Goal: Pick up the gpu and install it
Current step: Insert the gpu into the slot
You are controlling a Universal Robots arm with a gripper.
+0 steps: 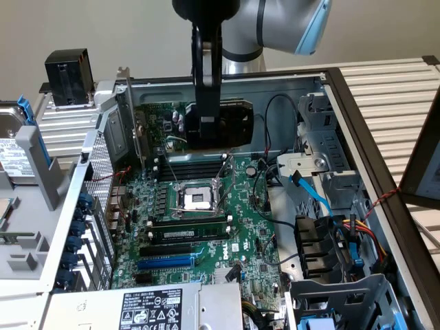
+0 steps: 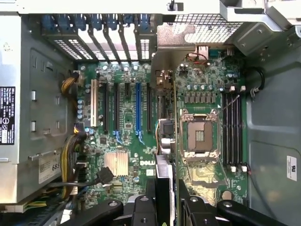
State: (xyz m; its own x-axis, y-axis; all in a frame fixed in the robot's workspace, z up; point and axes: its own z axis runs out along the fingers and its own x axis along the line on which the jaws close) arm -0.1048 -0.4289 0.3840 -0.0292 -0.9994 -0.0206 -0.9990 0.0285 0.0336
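The black gripper (image 1: 205,130) is clamped on the gpu (image 1: 237,124) — a short green circuit board with black plastic shroud and metal end bracket — held on edge in the air above the large green motherboard (image 1: 206,227), near the silver CPU socket (image 1: 194,199). Its long axis runs across the exterior view, bracket toward that view's left. Seating it well likely needs the card kept upright, lower edge parallel to the blue expansion slot (image 2: 138,106).
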